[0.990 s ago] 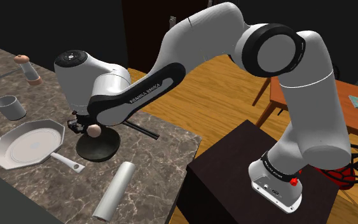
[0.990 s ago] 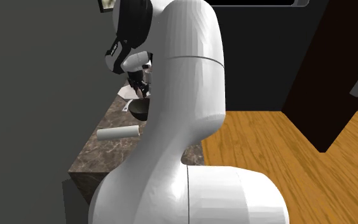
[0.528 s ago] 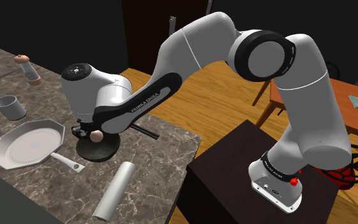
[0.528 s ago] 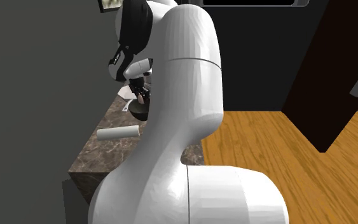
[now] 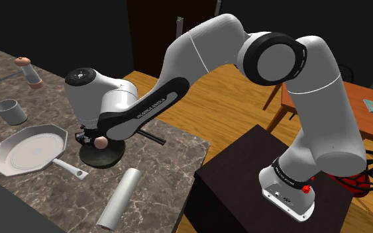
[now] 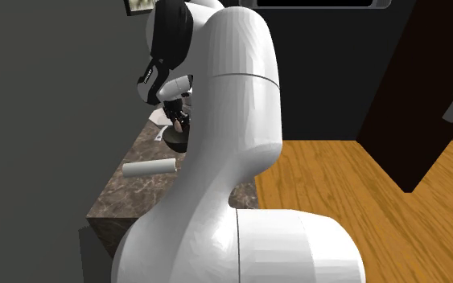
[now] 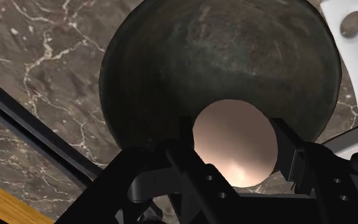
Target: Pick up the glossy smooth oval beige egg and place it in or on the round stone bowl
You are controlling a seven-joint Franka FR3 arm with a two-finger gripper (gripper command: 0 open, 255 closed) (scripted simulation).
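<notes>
Gripper [image 7: 233, 132] jaws clasp the beige egg [image 7: 234, 143] by its two sides. The egg hangs just over the dark stone bowl [image 7: 222, 57], left of centre in the shoulder view; possibly touching it, unclear. Judged light, glossy-slippery and fragile, so grip gently across the middle. Surface: veined marble countertop [image 5: 158, 159]. Wood floor [image 5: 238, 99] beyond.

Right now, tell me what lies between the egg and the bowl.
Nothing: in the wrist view the egg, clasped in the hand, hangs above the bare bowl.

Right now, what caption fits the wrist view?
Black fingers clasp a beige egg over the dark round bowl.
</notes>
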